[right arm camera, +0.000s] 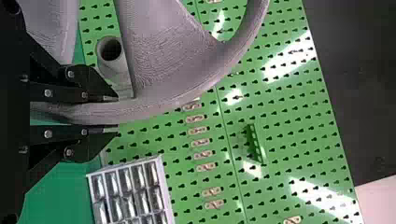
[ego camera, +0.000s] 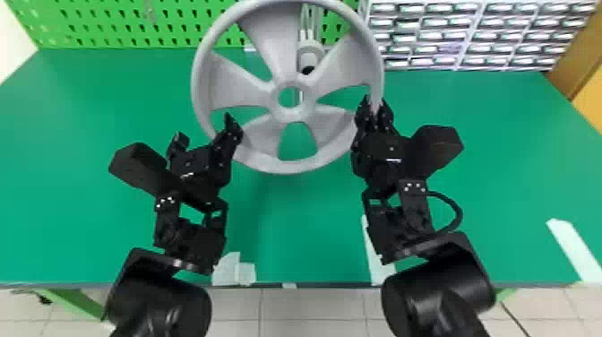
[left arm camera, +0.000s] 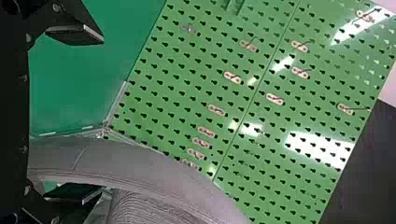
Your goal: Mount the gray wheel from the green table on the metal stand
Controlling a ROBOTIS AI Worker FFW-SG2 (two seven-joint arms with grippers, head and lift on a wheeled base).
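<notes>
The gray wheel (ego camera: pixel 289 168) is held up over the green table, its spoked face toward the head camera. My right gripper (ego camera: pixel 375 110) is clamped on its right rim; in the right wrist view the right gripper (right arm camera: pixel 109 114) has the wheel's rim (right arm camera: pixel 154 105) between its fingers. At the wheel's lower left, my left gripper (ego camera: pixel 205 130) is spread wide. The left wrist view shows the left gripper (left arm camera: pixel 74 114) with the rim (left arm camera: pixel 126 161) between its fingers, nearer the inner one. Behind the wheel is the stand (ego camera: pixel 310 54), partly hidden by spokes; its round hollow end (right arm camera: pixel 112 51) faces outward.
A green pegboard (ego camera: pixel 112 27) rises along the back of the green table (ego camera: pixel 304 224). A rack of small drawers (ego camera: pixel 475 33) stands at the back right. Pale tape strips lie near the table's front edge, some of them by the right arm.
</notes>
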